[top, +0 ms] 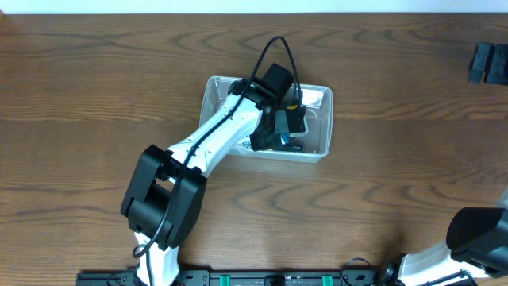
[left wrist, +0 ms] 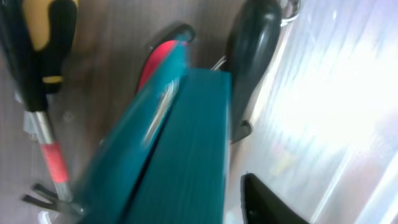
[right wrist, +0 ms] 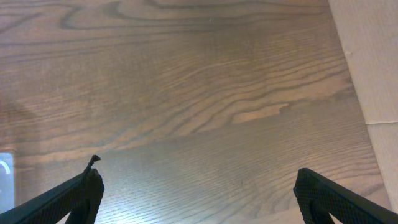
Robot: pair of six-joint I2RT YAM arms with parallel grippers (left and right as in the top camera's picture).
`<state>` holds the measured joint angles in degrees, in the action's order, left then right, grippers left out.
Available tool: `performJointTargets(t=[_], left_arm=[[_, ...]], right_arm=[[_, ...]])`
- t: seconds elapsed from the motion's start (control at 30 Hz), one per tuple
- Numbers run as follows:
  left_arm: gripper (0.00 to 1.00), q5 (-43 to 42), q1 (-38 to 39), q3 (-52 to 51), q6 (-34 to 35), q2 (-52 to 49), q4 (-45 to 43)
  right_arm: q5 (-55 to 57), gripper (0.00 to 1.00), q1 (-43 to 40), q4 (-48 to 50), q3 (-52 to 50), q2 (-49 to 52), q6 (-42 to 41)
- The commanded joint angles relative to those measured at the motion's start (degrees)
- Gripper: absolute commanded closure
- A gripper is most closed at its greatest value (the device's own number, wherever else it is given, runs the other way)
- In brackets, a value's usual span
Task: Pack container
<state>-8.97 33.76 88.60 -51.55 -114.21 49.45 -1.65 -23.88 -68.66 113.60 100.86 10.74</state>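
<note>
The clear container [top: 317, 99] stands mid-table. My left gripper [top: 286, 131] reaches down into it. In the left wrist view a teal box [left wrist: 186, 143] lies tilted right in front of my left gripper [left wrist: 199, 205]. Only the right finger shows, with a thin gap between it and the box, so the jaws look open. Beside the box are a yellow-and-black-handled screwdriver [left wrist: 43, 37], a red-handled tool [left wrist: 155, 59] and a black handle [left wrist: 252, 43]. The container's clear wall [left wrist: 336, 93] is on the right. My right gripper [right wrist: 199, 193] is open and empty over bare wood.
My right gripper's black fingers hover over the table's far right edge. The right arm's base [top: 476, 230] is at the bottom right corner. A pale strip [right wrist: 373, 56] borders the wood in the right wrist view.
</note>
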Motion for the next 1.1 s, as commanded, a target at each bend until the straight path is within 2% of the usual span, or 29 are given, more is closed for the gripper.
performJointTargets(t=[0.0,0.2,0.27,0.47,0.57,0.67,0.77,0.83,0.9,0.97,1.07], left_arm=[[0.45,-0.7,-0.3,0.5,-0.5,0.7,0.6],[0.44,0.3,-0.7,0.5,-0.4,0.7,-0.3],[0.44,3.4,-1.0,0.5,0.2,0.7,-1.7],[0.37,22.6,-1.7,0.5,9.7,0.9,-10.4],[0.37,24.7,-1.9,0.5,10.5,1.4,-11.0],[0.35,25.2,-2.1,0.5,14.6,3.0,-11.0],[0.22,25.1,-3.3,0.5,20.9,6.3,-11.0],[0.1,25.1,-4.9,0.5,25.8,9.4,-11.0],[0.03,25.1,-7.2,0.5,30.4,12.9,-11.0],[0.0,24.4,-10.1,0.5,33.2,16.5,-10.8],[0.02,21.1,-15.5,0.5,34.6,20.8,-10.1]], right_arm=[[0.1,0.01,-0.1,-0.2,-0.2,-0.4,-0.4],[0.1,0.01,-0.1,-0.2,-0.2,-0.4,-0.4],[0.1,0.01,-0.1,-0.2,-0.2,-0.4,-0.4],[0.1,0.01,-0.1,-0.1,-0.2,-0.4,-0.4],[0.0,0.01,-0.1,-0.2,-0.2,-0.4,-0.4],[-4.6,0.01,0.2,-0.4,-0.2,-0.4,2.7],[-7.9,0.01,2.1,-1.0,-0.2,-0.4,7.2],[-6.6,0.01,4.1,-0.5,-0.2,-0.3,7.2],[-6.5,0.01,6.3,0.3,-0.2,0.1,7.1],[-6.3,0.01,8.9,0.8,-0.2,1.3,7.1],[-6.3,0.01,13.0,1.5,-0.2,4.2,7.1]])
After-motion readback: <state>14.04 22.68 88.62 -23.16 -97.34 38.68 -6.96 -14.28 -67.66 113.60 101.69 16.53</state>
